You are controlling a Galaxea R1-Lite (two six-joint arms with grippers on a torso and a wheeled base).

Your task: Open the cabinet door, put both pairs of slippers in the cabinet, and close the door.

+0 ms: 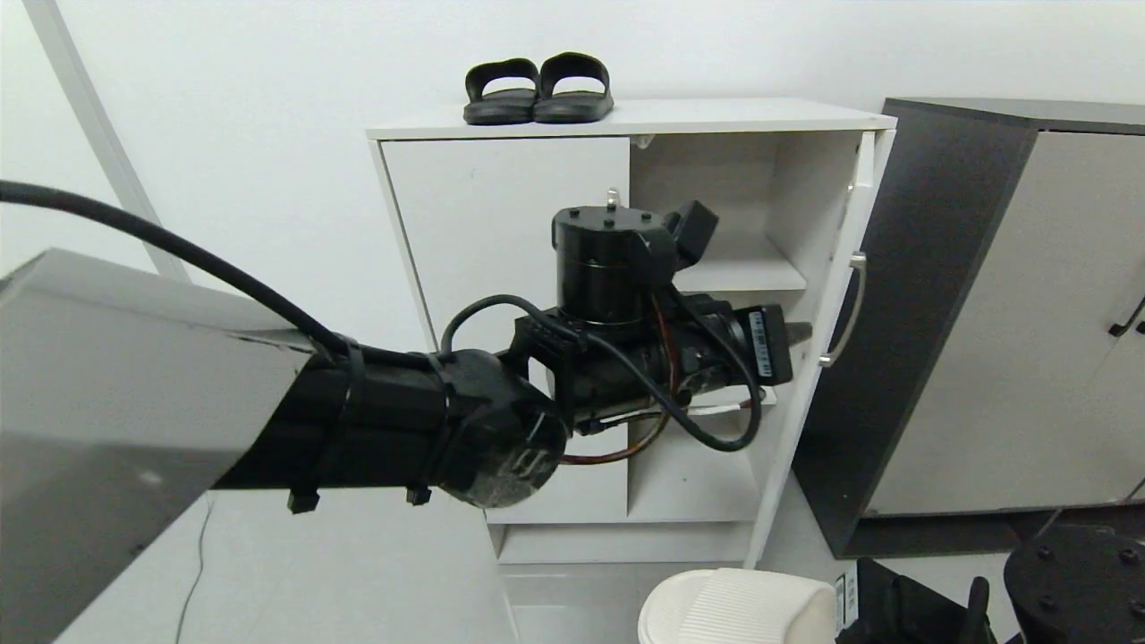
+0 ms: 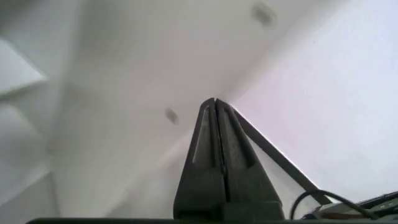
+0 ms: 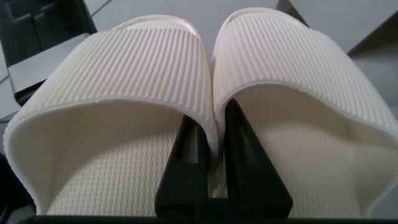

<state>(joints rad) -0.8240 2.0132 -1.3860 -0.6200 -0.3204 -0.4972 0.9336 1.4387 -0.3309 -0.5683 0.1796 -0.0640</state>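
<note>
A pair of black slippers (image 1: 538, 89) rests on top of the white cabinet (image 1: 501, 233). The cabinet's right door (image 1: 809, 420) stands open, edge on, with its metal handle (image 1: 847, 309) facing outward; the left door is closed. My left gripper (image 1: 799, 333) hangs at the open compartment, just beside that door's inner face, at handle height. Its fingers (image 2: 214, 143) are shut with nothing between them. A pair of cream ribbed slippers (image 1: 738, 606) sits low in front of the cabinet. My right gripper (image 3: 213, 127) is shut on the touching inner walls of the cream slippers (image 3: 149, 81).
Inside the open half are a bare shelf (image 1: 742, 273) and a lower compartment (image 1: 689, 483). A dark grey cabinet (image 1: 984, 313) stands close on the right, just beyond the open door. My left arm crosses in front of the closed left door.
</note>
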